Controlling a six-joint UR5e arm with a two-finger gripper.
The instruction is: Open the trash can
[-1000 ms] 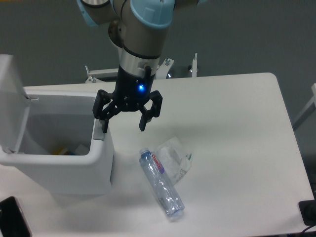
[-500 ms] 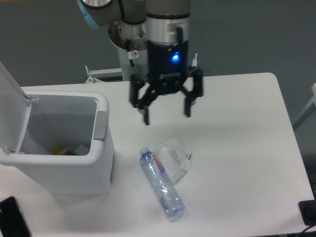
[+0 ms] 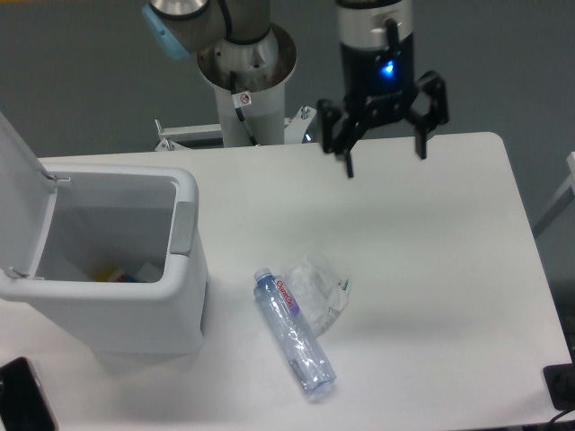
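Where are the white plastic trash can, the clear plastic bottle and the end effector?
White plastic trash can point(image 3: 126, 314): fixed camera, front wall.
Clear plastic bottle point(image 3: 295, 334): fixed camera, mid-body.
End effector point(image 3: 384, 154): fixed camera, between fingertips.

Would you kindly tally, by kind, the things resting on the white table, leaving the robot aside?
Trash cans: 1, the open trash can
Plastic bottles: 1, the clear bottle
Crumpled wrappers: 1, the clear wrapper
Dark objects cut off at the bottom-left corner: 1, the dark object
Total: 4

Bin point(image 3: 117, 310) – white plastic, smooth, semi-matt; grey tab point(image 3: 182, 228). Bottle point(image 3: 295, 333) – clear plastic, glossy. Wrapper point(image 3: 320, 287) – crinkled clear film. Table point(image 3: 431, 269) – white, smooth, matt. Gripper point(image 3: 384, 153) – black, matt.
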